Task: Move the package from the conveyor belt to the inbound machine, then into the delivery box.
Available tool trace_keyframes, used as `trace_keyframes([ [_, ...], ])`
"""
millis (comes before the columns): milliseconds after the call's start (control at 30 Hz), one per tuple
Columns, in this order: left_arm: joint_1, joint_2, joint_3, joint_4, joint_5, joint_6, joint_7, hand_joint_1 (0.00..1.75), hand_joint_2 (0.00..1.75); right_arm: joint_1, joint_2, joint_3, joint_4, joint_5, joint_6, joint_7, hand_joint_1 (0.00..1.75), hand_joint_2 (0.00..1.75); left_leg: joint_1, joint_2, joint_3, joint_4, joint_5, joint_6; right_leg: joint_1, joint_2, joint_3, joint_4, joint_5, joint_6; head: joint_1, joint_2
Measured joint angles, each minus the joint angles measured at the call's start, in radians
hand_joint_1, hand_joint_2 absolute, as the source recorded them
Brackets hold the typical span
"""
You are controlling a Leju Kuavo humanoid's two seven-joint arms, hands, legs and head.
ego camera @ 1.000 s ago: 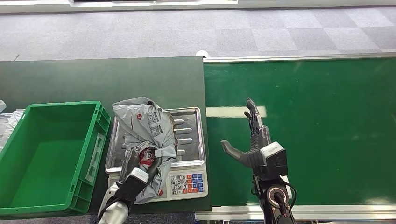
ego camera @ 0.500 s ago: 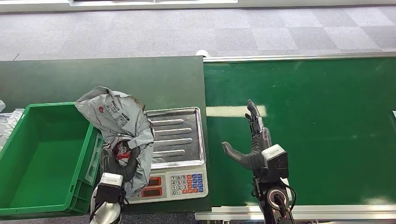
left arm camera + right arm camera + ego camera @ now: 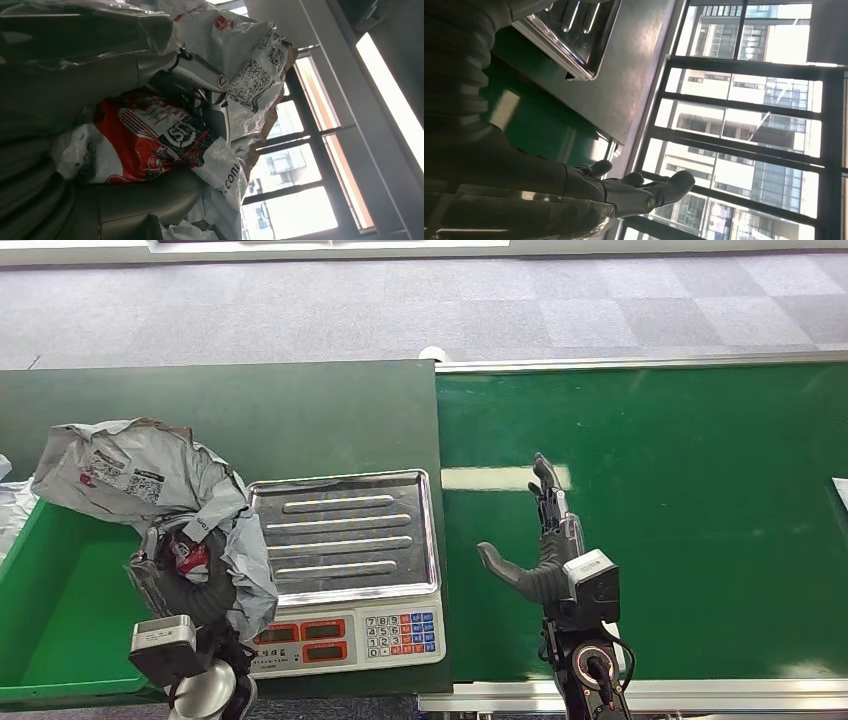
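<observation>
The left hand [image 3: 195, 585] grips the grey plastic package [image 3: 140, 480] from below, its fingers closed around the crumpled lower part where a red printed label shows. In the left wrist view the thumb and the darker fingers [image 3: 165, 80] press into the bag on both sides of the red label, so the hold is firm. The package hangs in the air above the far right corner of the green delivery box [image 3: 60, 640], partly over its rim and just beside the scale [image 3: 345, 550], whose steel tray is bare. The right hand [image 3: 535, 550] is above the green conveyor belt [image 3: 700, 520] with its fingers straight and spread and its thumb out to the side, holding nothing and touching nothing.
</observation>
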Motion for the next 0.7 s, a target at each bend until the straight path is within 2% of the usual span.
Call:
trace_keyframes([
  [133, 0.000, -0.019, 0.047, -0.040, -0.171, 0.020, 0.000, 1.75, 1.75, 0.000, 0.002, 0.001, 0.003, -0.001, -0.001, -0.001, 0.00, 1.75, 0.000, 0.000, 0.000, 0.000, 0.000, 0.000, 0.000, 0.000, 0.000, 0.000, 0.000, 0.000, 0.000, 0.000],
  [300, -0.016, -0.084, 0.202, -0.117, -0.411, 0.022, 0.000, 1.75, 1.75, 0.001, 0.002, 0.009, 0.012, -0.011, -0.012, -0.010, 0.00, 1.75, 0.000, 0.000, 0.000, 0.000, 0.000, 0.000, 0.000, 0.000, -0.001, 0.000, 0.000, 0.000, 0.000, 0.000],
  [400, -0.026, -0.114, 0.281, -0.147, -0.457, 0.022, 0.000, 1.75, 1.75, 0.001, 0.002, 0.014, 0.016, -0.013, -0.014, -0.011, 0.00, 1.75, 0.000, 0.000, 0.000, 0.000, 0.000, 0.000, 0.000, 0.000, -0.001, 0.000, 0.000, 0.000, 0.000, 0.000],
  [533, -0.033, -0.136, 0.334, -0.168, -0.488, 0.022, 0.000, 1.75, 1.75, 0.003, 0.002, 0.017, 0.018, -0.014, -0.015, -0.011, 0.00, 1.75, 0.000, 0.000, -0.001, 0.000, 0.000, 0.000, 0.000, 0.000, -0.001, 0.000, 0.000, 0.000, 0.000, 0.000],
  [700, -0.056, -0.151, 0.421, -0.195, -0.636, 0.022, 0.000, 1.75, 1.75, 0.008, 0.002, 0.019, 0.019, -0.016, -0.018, -0.011, 0.00, 1.75, 0.000, 0.000, -0.001, 0.000, 0.000, 0.000, 0.000, 0.000, -0.001, 0.000, 0.000, 0.000, 0.000, 0.000],
])
